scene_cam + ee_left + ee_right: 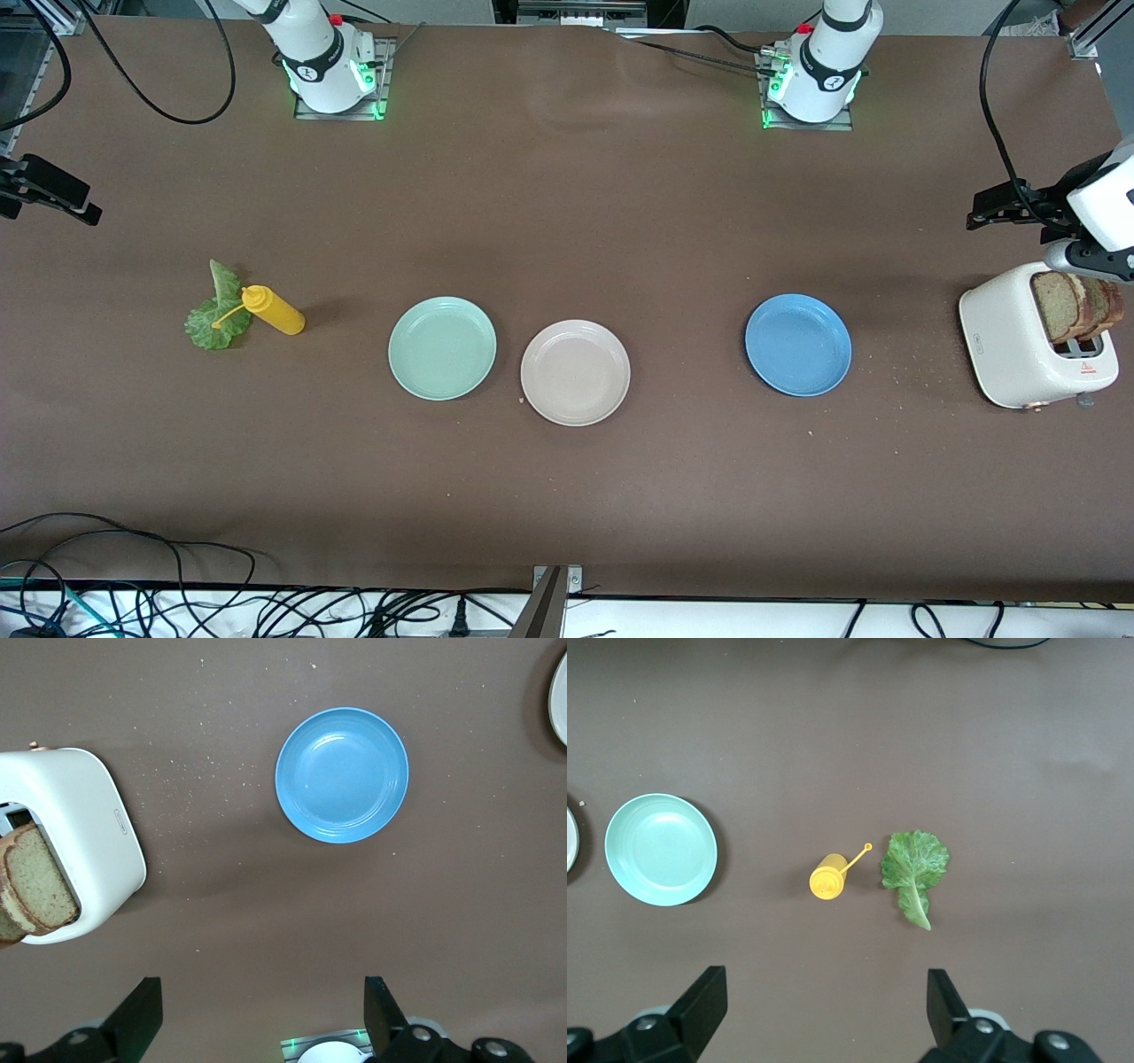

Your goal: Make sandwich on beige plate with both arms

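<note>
Nothing is built yet. The right gripper (pixel 824 1010) hangs with jaws wide above the lettuce leaf (pixel 217 310) and yellow squeeze bottle (pixel 275 310). The mint green plate (pixel 442 347), the bare beige plate (pixel 575 373) and the blue plate (pixel 797 345) follow. The left gripper (pixel 263 1014), jaws wide, is up over the table beside the toaster (pixel 1019 354) holding both bread slices (pixel 1076 306). The likely next move is pulling one slice.
</note>
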Robot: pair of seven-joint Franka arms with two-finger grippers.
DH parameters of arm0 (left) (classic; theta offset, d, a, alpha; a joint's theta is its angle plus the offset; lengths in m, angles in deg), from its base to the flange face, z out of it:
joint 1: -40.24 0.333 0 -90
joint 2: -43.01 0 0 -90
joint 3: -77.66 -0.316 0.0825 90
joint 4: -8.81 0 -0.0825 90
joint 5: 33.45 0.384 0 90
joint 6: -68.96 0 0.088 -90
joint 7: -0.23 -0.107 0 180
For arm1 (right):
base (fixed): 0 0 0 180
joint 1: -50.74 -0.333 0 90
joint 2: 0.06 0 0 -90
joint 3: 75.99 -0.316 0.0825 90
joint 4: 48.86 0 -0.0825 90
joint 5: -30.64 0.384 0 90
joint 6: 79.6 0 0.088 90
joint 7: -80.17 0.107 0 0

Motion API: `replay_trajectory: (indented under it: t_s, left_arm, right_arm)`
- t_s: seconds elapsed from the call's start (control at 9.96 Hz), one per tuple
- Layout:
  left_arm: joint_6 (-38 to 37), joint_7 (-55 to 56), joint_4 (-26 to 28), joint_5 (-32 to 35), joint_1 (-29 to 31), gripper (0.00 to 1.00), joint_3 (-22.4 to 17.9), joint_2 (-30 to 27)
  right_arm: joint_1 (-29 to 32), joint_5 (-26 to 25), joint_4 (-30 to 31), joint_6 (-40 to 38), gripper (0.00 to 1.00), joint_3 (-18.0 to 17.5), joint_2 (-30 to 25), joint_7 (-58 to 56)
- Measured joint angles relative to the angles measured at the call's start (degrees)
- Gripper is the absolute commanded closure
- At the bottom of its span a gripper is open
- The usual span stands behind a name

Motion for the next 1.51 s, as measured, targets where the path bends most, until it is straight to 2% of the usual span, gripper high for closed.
replay_trajectory:
  t_s: [1.51]
  left_arm:
    - [0.0,-0.13,0.0,0.0,0.22,0.0,-0.31,0.07]
  right_arm:
    - [0.8,-0.13,1.31,-0.03,0.0,-0.18,0.15,-0.01]
